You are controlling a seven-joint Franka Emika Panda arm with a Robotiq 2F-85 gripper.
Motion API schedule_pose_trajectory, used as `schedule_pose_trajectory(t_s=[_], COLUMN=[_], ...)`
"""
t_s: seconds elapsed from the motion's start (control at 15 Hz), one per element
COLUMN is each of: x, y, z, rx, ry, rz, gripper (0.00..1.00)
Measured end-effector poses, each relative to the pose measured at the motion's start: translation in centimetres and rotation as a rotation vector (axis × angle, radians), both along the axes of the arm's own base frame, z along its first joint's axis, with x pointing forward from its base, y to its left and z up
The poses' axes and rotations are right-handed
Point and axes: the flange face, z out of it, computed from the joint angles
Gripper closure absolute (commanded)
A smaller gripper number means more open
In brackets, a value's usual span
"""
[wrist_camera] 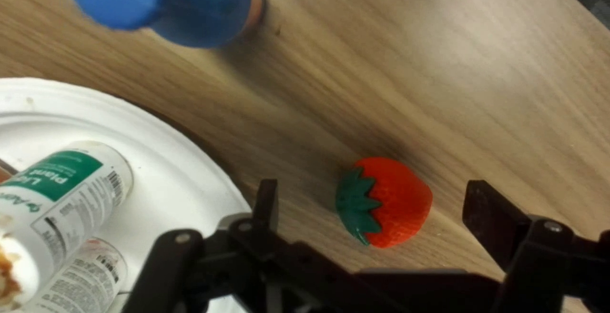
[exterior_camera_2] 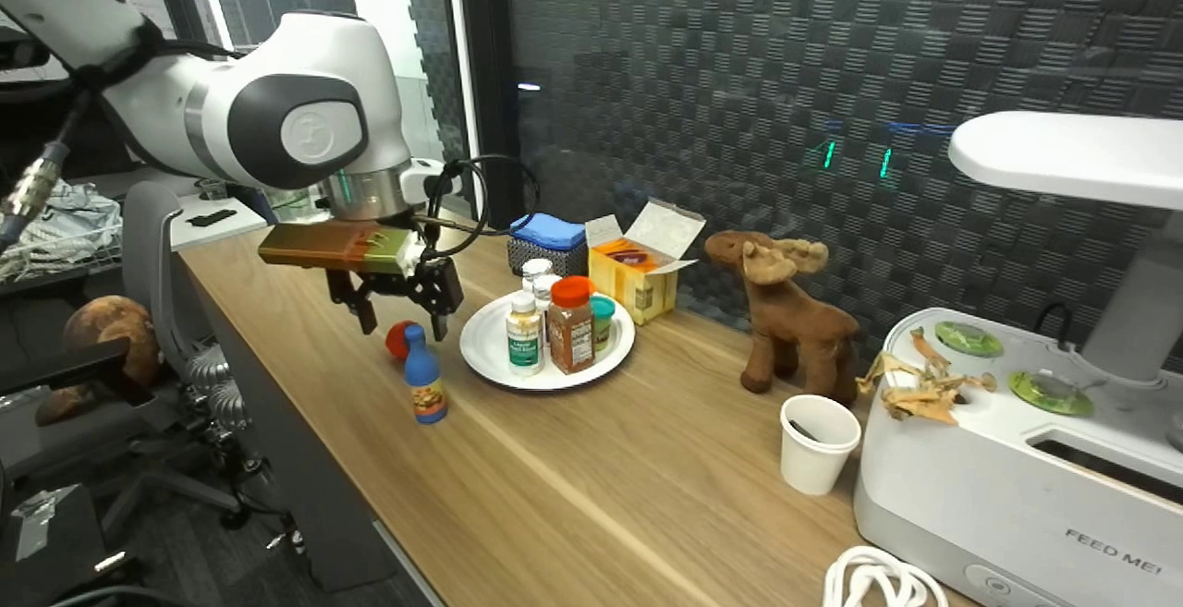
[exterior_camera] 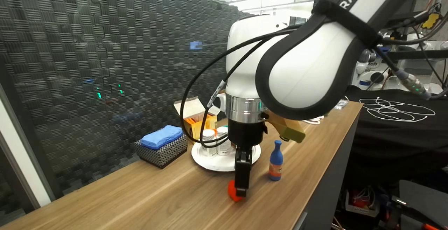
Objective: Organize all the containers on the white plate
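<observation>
The white plate (exterior_camera_2: 481, 348) lies on the wooden table with several containers grouped on it. Among them are a white bottle with a green label (exterior_camera_2: 524, 344), a red-capped brown jar (exterior_camera_2: 571, 334) and a teal-lidded jar (exterior_camera_2: 603, 319). White-capped bottles (exterior_camera: 209, 142) stand at the plate's back. Off the plate, a blue bottle (exterior_camera_2: 425, 381) stands upright on the table. My gripper (wrist_camera: 373, 203) is open, its fingers on either side of a red toy strawberry (wrist_camera: 400, 198) in the wrist view. Table shows between the strawberry and each finger, so neither touches it.
Behind the plate are an open yellow carton (exterior_camera_2: 638, 291) and a patterned box (exterior_camera: 164, 153) topped by a blue cloth (exterior_camera: 161, 137). Farther along stand a brown plush moose (exterior_camera_2: 795, 321), a white cup (exterior_camera_2: 818, 455) and a white planter (exterior_camera_2: 961, 487). The table's edge runs near the blue bottle.
</observation>
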Motion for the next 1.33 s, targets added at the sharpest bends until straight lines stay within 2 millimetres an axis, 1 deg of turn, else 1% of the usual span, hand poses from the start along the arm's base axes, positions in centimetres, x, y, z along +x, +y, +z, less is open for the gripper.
schedule_pose_trajectory(t_s=[0.07,0.13,0.47,0.53,0.87,0.93,1.07,1.13,1.2,1.27,1.33], x=[0.2,0.4,0.9,0.9,1.7,1.8,2.1,2.3,2.4,2.5,2.5], y=[-0.1,-0.2,-0.5,-0.5,-0.1,-0.1,0.0,0.1,0.1,0.1,0.0], z=[-0.1,-0.3,-0.6,-0.6,0.4,0.5,1.1,1.3,1.5,1.8,1.7], rx=[0.004,0.008,0.021,0.023,0.030,0.031,0.033,0.033,0.034,0.032,0.028], ry=[0.003,0.006,0.013,0.014,-0.007,-0.010,-0.021,-0.024,-0.027,-0.024,-0.013], rz=[0.002,0.005,0.013,0.015,0.018,0.018,0.019,0.019,0.018,0.018,0.018], gripper=[0.11,0.27,0.67,0.73,0.82,0.87,0.91,0.98,1.00,0.66,0.71])
